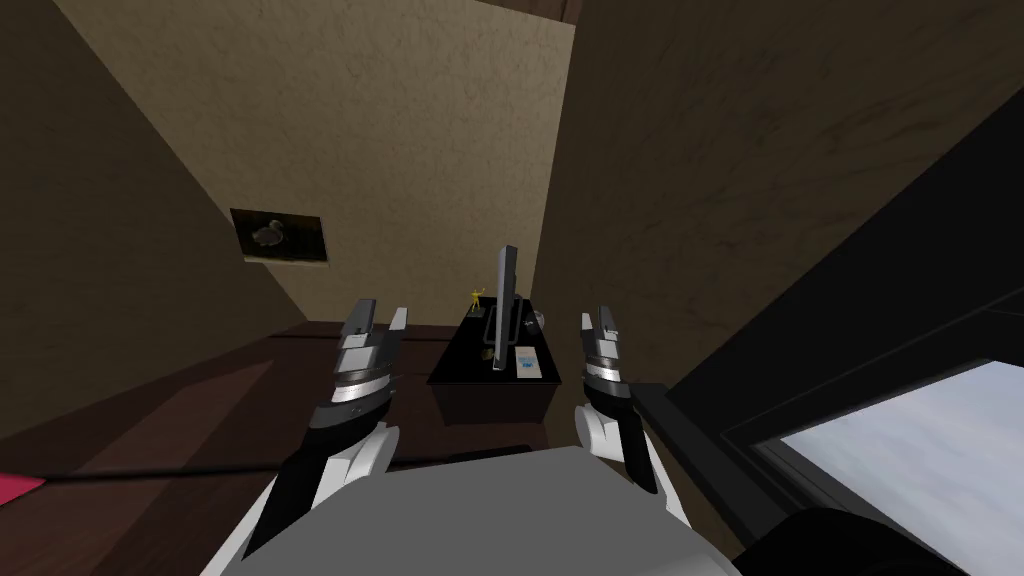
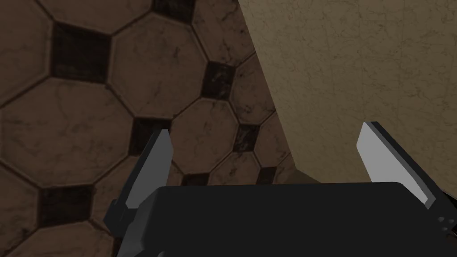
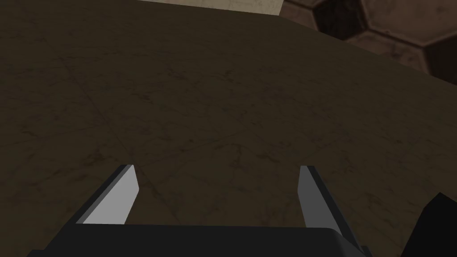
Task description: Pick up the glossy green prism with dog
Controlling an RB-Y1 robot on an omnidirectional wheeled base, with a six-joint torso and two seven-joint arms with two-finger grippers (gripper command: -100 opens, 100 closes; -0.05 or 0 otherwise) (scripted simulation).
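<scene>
Two arms are up front, and the left end effector [image 1: 381,312] and right end effector [image 1: 596,318] both have their fingers spread with nothing between them. Past them sits a dark bench [image 1: 462,352] with a thin monitor [image 1: 505,300]. The tiny yellowish figure [image 1: 477,297] at its far end, near the monitor, might be the prism, but it's too small to tell.

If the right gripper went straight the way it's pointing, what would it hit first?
Most likely the dim tan wall: it spans the space ahead of the open right gripper, with nothing between. Distance is unclear.
</scene>
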